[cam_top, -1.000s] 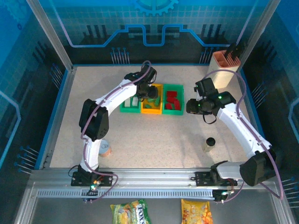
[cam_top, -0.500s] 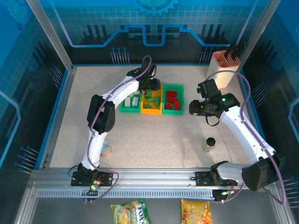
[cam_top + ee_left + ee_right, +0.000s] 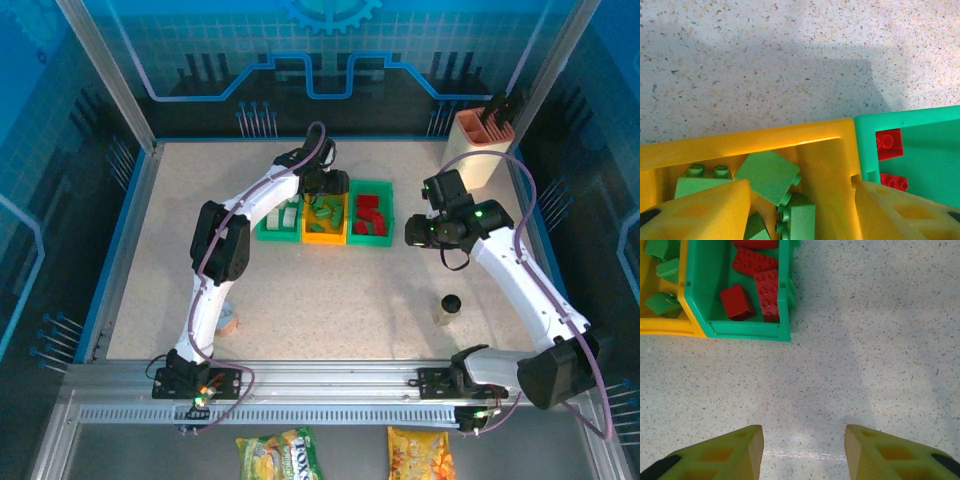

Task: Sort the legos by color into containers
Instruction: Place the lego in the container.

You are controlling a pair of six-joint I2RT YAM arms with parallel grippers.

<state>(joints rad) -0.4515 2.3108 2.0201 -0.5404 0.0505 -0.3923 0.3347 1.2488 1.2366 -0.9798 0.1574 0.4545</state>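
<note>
Fingers first: my left fingers are open and empty above green legos in the yellow bin. My right fingers are open over the counter. Red legos lie in the right bin, white legos in the left bin. I see no loose bricks, so sorting looks almost done. The smaller writing on the bags is too small to read.

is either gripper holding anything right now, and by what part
Nothing is held. The left gripper has its jaws apart above the green legos in the orange-yellow bin; the right gripper has its jaws apart over the table.
</note>
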